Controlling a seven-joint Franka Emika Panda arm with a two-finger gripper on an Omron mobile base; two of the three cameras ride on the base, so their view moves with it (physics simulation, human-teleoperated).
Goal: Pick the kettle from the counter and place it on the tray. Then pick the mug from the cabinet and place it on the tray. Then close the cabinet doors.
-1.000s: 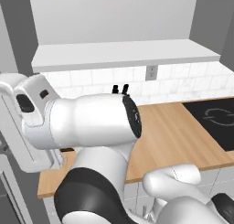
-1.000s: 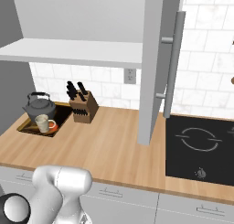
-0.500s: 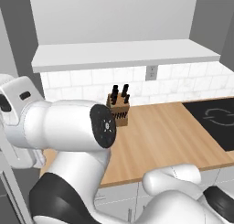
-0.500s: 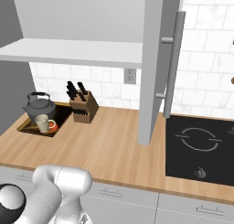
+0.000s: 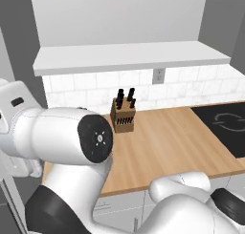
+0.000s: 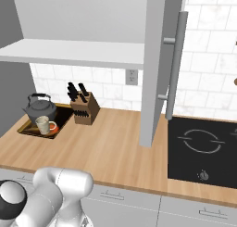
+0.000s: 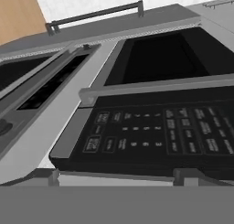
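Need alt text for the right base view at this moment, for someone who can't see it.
A dark grey kettle and a beige mug sit on a wooden-rimmed tray at the left end of a butcher-block counter, beside a knife block. A grey cabinet door stands open, edge-on, over the counter, left of a black cooktop.

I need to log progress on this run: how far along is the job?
Kettle and mug already sit on the tray at the counter's left end. Nothing is in hand. Left: closing the cabinet doors; one cabinet door stands open, edge-on, over the counter.
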